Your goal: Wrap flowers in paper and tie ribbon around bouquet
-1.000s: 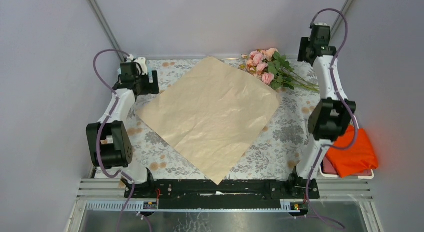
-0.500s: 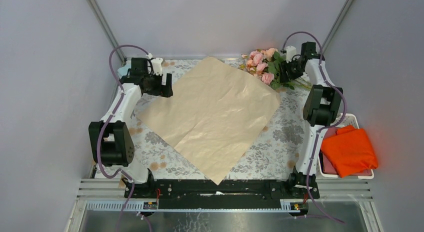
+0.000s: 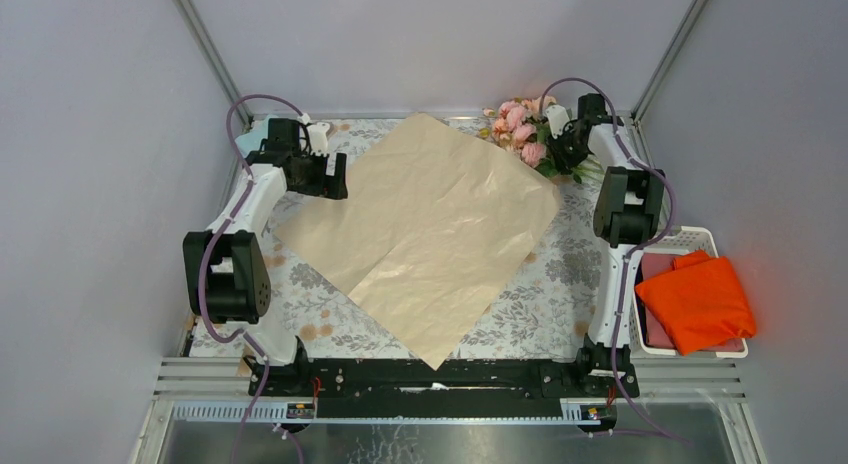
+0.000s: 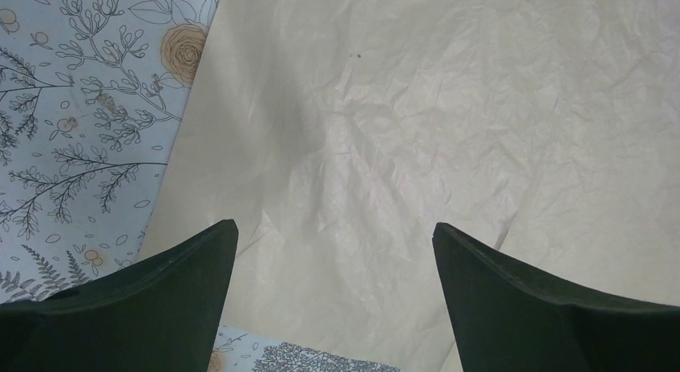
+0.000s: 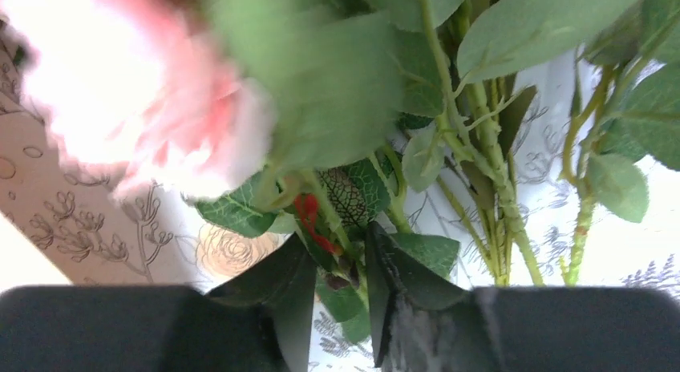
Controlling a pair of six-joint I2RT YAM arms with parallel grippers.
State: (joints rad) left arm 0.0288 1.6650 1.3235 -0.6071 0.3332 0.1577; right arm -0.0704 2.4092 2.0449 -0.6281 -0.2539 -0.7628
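Nearest the arm bases, at the bottom of the overhead view, one corner of the paper [image 3: 430, 229] points toward the rail. The sheet lies flat as a diamond across the middle of the flower-printed worktop [image 3: 560, 284]. At the lower right, off the worktop, an orange cloth [image 3: 697, 302] sits in a white basket [image 3: 690, 234]. Farther up and to the left, the left pincer [image 3: 335, 176] hangs over the sheet's upper left edge with its fingers spread wide and nothing between them. Its wrist view shows only crinkled paper and print to the left and below. Farthest back, at the upper right, the flowers [image 3: 520, 124] lie on the worktop just past the paper's upper right edge, off the sheet. The bunch's long axis runs from the blossoms at the upper left down-right to the stems, roughly along that edge. The right pincer [image 3: 553, 144] is on them from the stem side and stands narrow. In its wrist view, leaves and a thin stem sit between the fingertips [image 5: 301, 284], but I cannot tell whether they bite. The right arm is plainly the nearer one. The bunch probably has to travel down-left in the frame to land on the sheet, blossoms toward a corner. What may be a red ribbon shows at the stems in the right wrist view.
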